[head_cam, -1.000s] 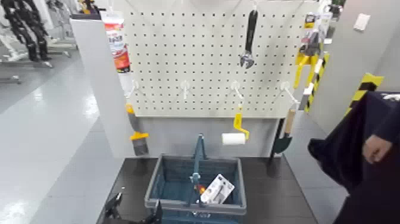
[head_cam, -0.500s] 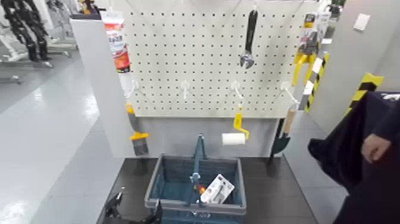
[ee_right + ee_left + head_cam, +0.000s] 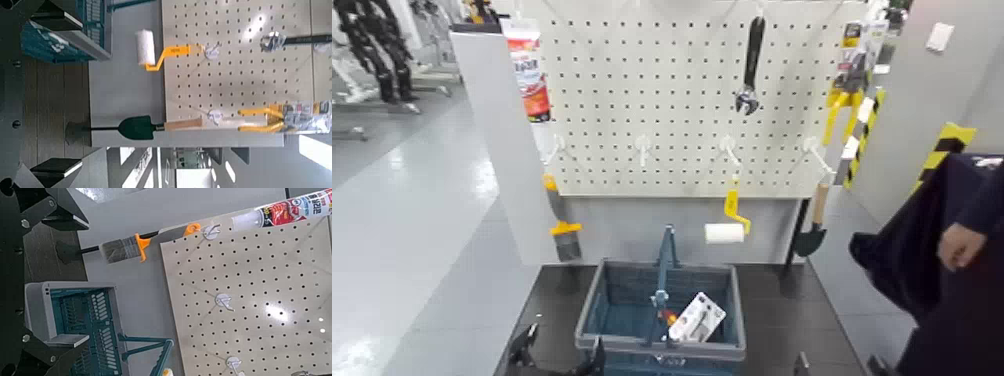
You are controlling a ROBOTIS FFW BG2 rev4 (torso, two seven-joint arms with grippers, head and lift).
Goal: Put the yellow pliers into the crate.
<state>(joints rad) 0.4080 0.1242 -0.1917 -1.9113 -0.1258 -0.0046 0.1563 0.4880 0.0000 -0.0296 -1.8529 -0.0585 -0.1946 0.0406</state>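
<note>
Below the pegboard (image 3: 682, 110), our right gripper (image 3: 840, 367) has entered view, ready to rise; our left gripper (image 3: 560, 357) sits lower left; both have fingers apart; the yellow pliers (image 3: 844, 103) hang at its right edge.

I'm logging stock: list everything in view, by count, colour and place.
pegboard: 1, pale, ahead
pliers: 1, yellow-handled, hanging right
wrench: 1, black-handled, hanging
roller: 1, yellow-white, above basket
trowel: 1, green, right
brush: 1, orange-grey, left
packet: 1, red-white, upper left
basket: 1, blue-grey, table
card: 1, white, in basket
hand: 1, far right
tools: 2, dark, left tool and right tool, low
</note>
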